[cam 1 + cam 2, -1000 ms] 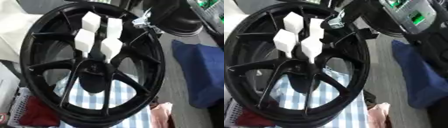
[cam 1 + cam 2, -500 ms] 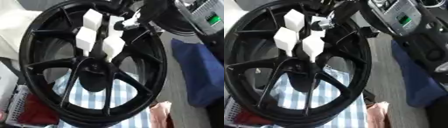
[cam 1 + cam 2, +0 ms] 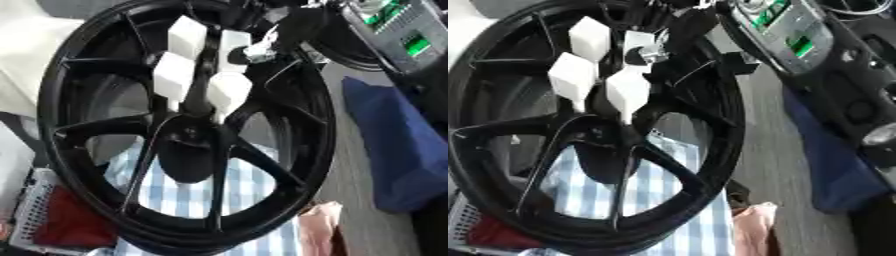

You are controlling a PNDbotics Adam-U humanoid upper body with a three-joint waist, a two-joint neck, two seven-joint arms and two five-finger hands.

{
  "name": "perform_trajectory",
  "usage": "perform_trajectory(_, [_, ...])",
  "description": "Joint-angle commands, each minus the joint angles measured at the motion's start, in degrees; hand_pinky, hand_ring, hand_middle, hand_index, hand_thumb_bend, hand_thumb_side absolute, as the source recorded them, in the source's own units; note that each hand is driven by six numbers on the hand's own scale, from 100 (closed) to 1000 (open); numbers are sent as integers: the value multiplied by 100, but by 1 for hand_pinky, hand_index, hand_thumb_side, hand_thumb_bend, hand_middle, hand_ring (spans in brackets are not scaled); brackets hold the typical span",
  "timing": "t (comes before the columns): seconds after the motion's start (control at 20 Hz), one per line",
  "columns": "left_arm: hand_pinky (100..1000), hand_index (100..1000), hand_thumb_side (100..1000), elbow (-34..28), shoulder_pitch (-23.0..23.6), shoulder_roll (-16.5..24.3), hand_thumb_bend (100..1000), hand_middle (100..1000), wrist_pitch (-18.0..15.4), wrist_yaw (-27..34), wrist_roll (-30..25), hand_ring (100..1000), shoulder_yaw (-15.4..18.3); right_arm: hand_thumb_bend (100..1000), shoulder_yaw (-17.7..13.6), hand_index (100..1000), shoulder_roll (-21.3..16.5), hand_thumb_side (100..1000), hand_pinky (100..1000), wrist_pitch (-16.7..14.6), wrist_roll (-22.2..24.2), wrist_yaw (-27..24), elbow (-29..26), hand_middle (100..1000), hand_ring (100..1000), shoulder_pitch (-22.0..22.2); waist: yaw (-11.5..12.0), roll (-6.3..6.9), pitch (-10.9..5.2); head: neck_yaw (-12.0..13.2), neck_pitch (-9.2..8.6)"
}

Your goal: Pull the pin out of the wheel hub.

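Four white pins stand out of the black wheel hub (image 3: 188, 135), clustered at its far side: the far-left pin (image 3: 186, 34), the far-right pin (image 3: 233, 46), the near-left pin (image 3: 172, 77) and the near-right pin (image 3: 229, 92). All four are seated in the hub, none drawn clear. The hub fills the middle of your view, tilted, its spokes fanning toward the near edge and its rim (image 3: 325, 125) sweeping down the right.

Your right hand (image 3: 677, 31) comes in from the far right and sits at the far-right pin; a silvery part of it (image 3: 260, 48) shows just beside that pin's right edge. You cannot tell from these views whether the fingers are wide, narrow or closed on the pin: they are dark against the dark rim and blurred. Your forearm (image 3: 785, 35), with its grey panel and green patches, runs out to the far right corner.

Through the spokes, a blue-and-white checked cloth (image 3: 188, 192) lies under the hub on the near side. To the right a dark blue cushion (image 3: 394, 150) lies on the grey table (image 3: 354, 230). A pink cloth (image 3: 317, 225) sits near the rim's near-right edge. At the near left, a pale mesh basket (image 3: 31, 210) holds something red (image 3: 66, 225).
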Motion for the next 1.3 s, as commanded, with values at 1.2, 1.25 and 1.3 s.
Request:
perform_trajectory(1.2, [768,777,844,-94,-46,90,125,732,29,-19,-11,778,30,100,-229,533,-2,128,791,274,-1264,-731,-14,448,614,-95,-1,64,-62,9,-63])
perform_trajectory(1.25, [768,777,844,-92,-36,92,125,732,27,-21,-10,778,34,100,-271,531,-50,127,791,321,-1336,-847,-74,444,611,-110,-11,67,-69,12,-54])
perform_trajectory(1.3, [768,777,844,-89,-28,94,125,733,27,-22,-7,778,38,100,-313,526,-99,126,790,368,-1383,-943,-132,437,607,-122,-21,71,-75,16,-47])
